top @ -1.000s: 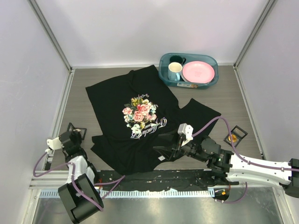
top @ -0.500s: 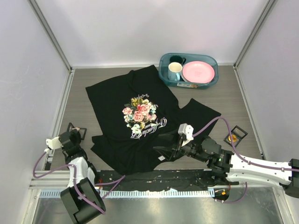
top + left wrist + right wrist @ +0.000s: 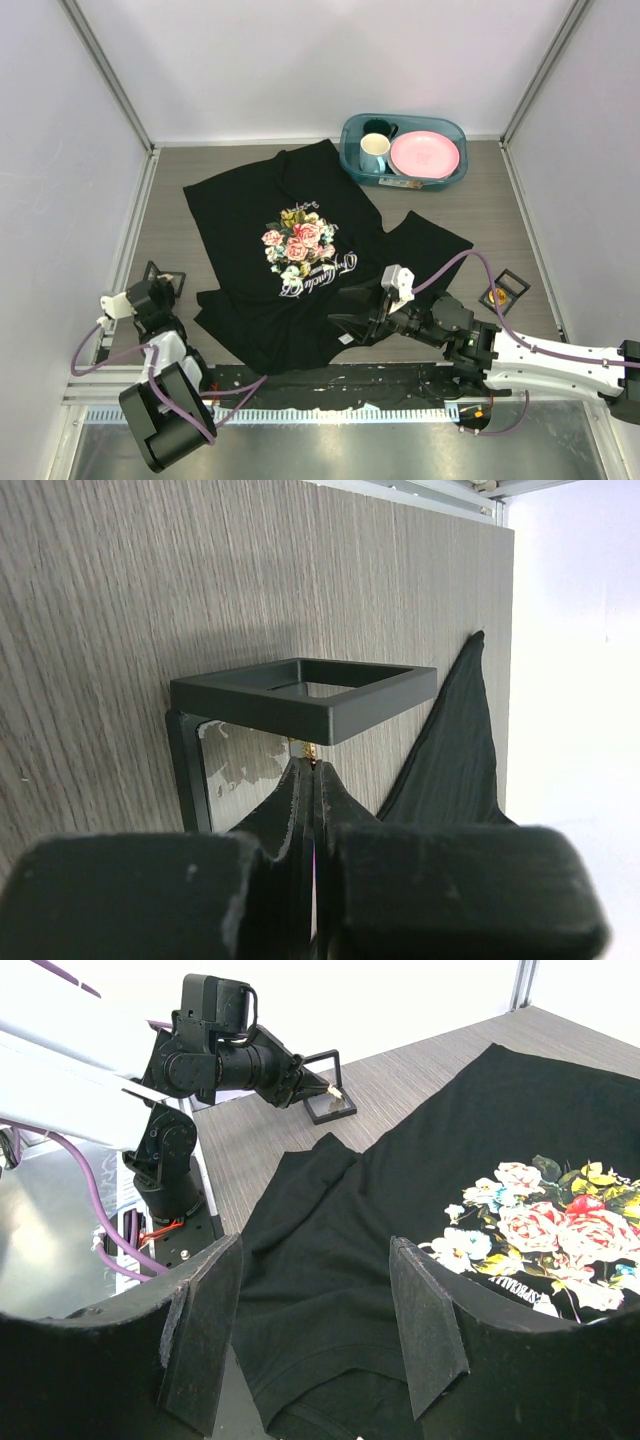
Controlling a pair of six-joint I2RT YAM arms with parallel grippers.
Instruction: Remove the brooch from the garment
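Note:
The garment (image 3: 290, 250), a black T-shirt with a pink-rose print, lies spread on the table and fills the right wrist view (image 3: 400, 1210). The brooch (image 3: 495, 296), a small orange-yellow disc, lies off the shirt inside a small black open case (image 3: 511, 284) at the right. My right gripper (image 3: 340, 322) (image 3: 315, 1245) hovers open over the shirt's collar end with nothing between its fingers. At the far left, my left gripper (image 3: 168, 285) (image 3: 310, 765) is shut, its tips at another black open case (image 3: 163, 277) (image 3: 300, 685). A tiny gold piece (image 3: 308, 748) is pinched at those tips.
A teal basin (image 3: 400, 118) at the back right holds a pink plate (image 3: 425, 154) and a mug (image 3: 374, 152). White walls and metal rails close in the table on three sides. The right arm's cable (image 3: 470, 258) loops over the shirt's right sleeve.
The left arm's elbow has shifted slightly near its base. Both grippers and the shirt stay where they were.

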